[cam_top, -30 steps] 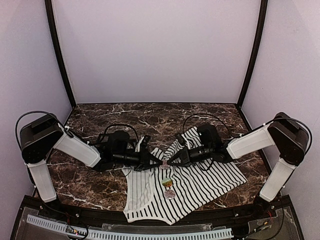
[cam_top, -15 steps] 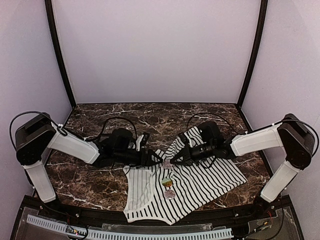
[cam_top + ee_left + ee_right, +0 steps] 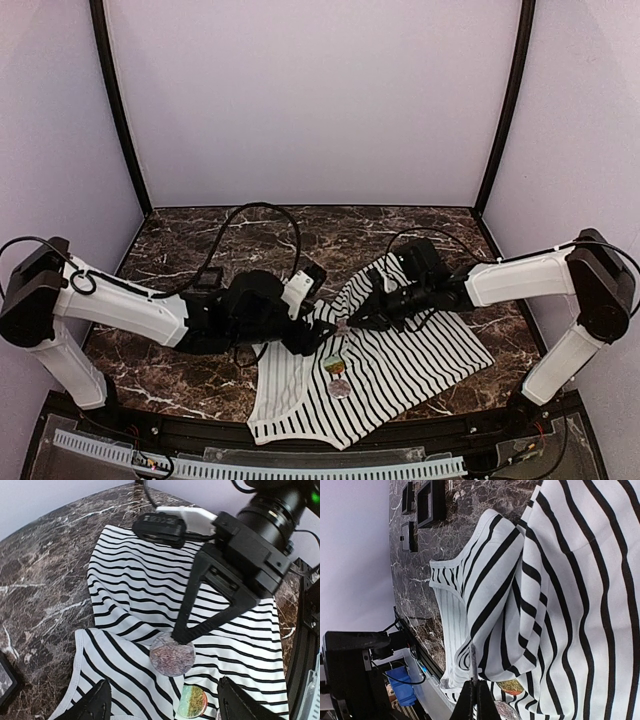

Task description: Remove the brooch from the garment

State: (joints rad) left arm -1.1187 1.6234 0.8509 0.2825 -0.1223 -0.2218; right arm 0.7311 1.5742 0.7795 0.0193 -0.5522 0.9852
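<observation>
The garment (image 3: 400,365) is a white top with black stripes, spread on the marble. In the left wrist view a round silvery-pink brooch (image 3: 172,655) rests against the garment (image 3: 135,595), and my right gripper (image 3: 181,637) is shut on its upper edge. The right wrist view shows that brooch (image 3: 473,666) edge-on above my right gripper (image 3: 474,696), with a raised fold of the garment (image 3: 495,580) beside it. My left gripper (image 3: 167,707) is open just short of the brooch, a finger (image 3: 97,705) on each side. From above, my left gripper (image 3: 318,340) and right gripper (image 3: 350,323) nearly meet.
Two more round brooches lie on the garment below the grippers, a green-gold one (image 3: 333,364) and a pinkish one (image 3: 339,388). Small black boxes (image 3: 432,500) stand on the marble beyond the garment. Both arms stretch low across the table's middle.
My left gripper has opened and let go at the brooch, then drawn back a little toward the near side as its arm lowered. The right gripper has stayed shut on the brooch.
</observation>
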